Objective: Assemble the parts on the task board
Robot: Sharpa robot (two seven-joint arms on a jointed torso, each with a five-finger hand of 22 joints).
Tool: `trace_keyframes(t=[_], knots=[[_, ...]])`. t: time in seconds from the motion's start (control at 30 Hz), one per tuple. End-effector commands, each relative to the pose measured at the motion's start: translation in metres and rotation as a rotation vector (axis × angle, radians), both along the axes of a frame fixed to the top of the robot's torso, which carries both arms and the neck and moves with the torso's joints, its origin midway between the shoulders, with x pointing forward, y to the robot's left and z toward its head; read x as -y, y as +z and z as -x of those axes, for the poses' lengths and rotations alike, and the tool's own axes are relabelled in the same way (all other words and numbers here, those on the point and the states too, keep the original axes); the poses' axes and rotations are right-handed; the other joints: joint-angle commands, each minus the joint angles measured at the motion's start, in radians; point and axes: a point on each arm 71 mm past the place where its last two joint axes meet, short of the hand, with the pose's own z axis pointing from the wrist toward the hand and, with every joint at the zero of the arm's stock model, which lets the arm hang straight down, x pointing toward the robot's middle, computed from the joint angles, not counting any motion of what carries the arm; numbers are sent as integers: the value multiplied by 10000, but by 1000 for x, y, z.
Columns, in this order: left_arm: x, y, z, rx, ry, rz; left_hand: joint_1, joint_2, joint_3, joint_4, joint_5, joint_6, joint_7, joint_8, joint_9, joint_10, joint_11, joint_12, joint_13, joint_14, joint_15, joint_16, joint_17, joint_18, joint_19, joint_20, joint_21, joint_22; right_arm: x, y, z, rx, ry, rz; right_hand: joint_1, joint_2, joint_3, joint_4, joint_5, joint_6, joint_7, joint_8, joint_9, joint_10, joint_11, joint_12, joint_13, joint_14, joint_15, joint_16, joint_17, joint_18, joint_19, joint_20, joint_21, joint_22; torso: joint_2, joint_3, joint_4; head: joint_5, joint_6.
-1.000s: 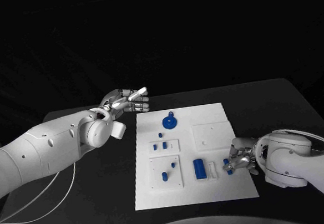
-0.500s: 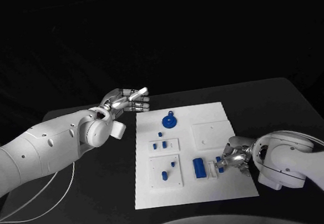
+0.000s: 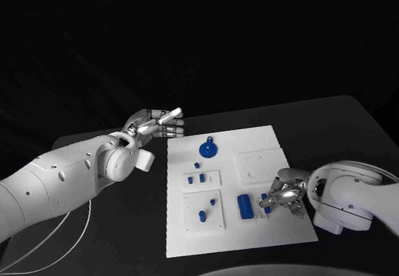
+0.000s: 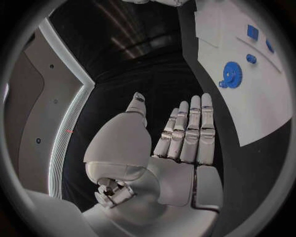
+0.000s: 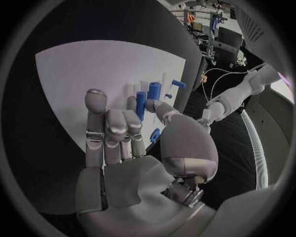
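Right hand (image 3: 283, 196) fingers (image 5: 137, 121) pinching blue peg (image 5: 140, 105), left hand (image 3: 156, 124) flat

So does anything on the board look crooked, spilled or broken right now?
Nothing stands out. The blue parts lie in place on the white task board; the right robot hand holds a small blue peg over it.

The head view looks down from above onto the tabletop (image 3: 357, 124) and the whole task board (image 3: 264, 171). Each wrist view sits close behind its own hand: the left hand (image 4: 179, 143) faces the board's gear end, the right hand (image 5: 123, 133) its near end; all views share the board.
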Motion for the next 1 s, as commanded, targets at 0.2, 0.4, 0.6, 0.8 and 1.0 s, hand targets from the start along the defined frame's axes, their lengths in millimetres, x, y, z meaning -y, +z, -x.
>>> trace_keyframes(t=[0.2, 0.4, 0.6, 0.8, 1.0], knots=[[4, 1, 1, 36, -233, 91, 17, 54, 0, -105, 76, -65, 6, -33, -13, 24, 30, 1, 12, -43, -20, -38, 18, 78, -22, 59, 75, 9, -4, -4, 1, -196, 651, 644, -41, 60, 1794, -1973, 39, 32, -50, 31, -62, 76, -70, -53, -10, -3, -36, -58, -6, 86, 383, 28, -59, 46, -1, 4, 1, 14, -15], [4, 1, 1, 31, -238, 90, 17, 54, 0, -105, 76, -65, 6, -33, -13, 24, 30, 1, 12, -43, -20, -38, 18, 78, -22, 59, 75, 9, -7, -6, 2, -154, 786, 781, -16, 63, 1764, -1993, 61, 46, -48, 29, -96, 75, -69, -53, -12, -7, -33, -65, -10, 80, 384, 30, -54, 69, -2, 5, -12, 19, -1], [6, 0, 1, -11, -317, 111, -5, 120, -32, -173, 79, 2, 0, -26, -8, 29, 28, 2, 12, -39, -21, -37, 20, 79, -26, 59, 83, 8, -8, -8, 0, -43, 839, 901, -6, 70, 1726, -1982, 21, 43, -47, 30, -132, 63, -67, -76, -28, -5, -32, -65, -9, 81, 383, 30, -75, 80, 6, 6, -13, 51, 24], [6, 0, 1, -33, -353, 108, -5, 120, -32, -173, 79, 2, 0, -26, -8, 29, 28, 2, 12, -39, -21, -37, 20, 79, -26, 59, 83, 8, -10, -10, -1, 4, 812, 876, -16, 82, 1644, -1955, -51, 31, -53, 34, -114, 63, -63, -79, -33, -6, -29, -86, -23, 81, 389, 33, -107, 82, -5, 19, -23, 91, 15], [5, 0, 1, -48, -352, 99, -43, 174, -89, -242, 73, -66, 7, -34, -14, 24, 31, 1, 11, -37, -22, -37, 21, 77, -28, 60, 92, 7, -11, -11, -3, 40, 770, 840, 43, 135, 1211, -1838, -1015, -2, -98, 48, 22, 89, -64, -92, -60, 11, -13, -105, -40, 72, 398, 53, -195, 41, -4, 15, -25, 100, 26]])
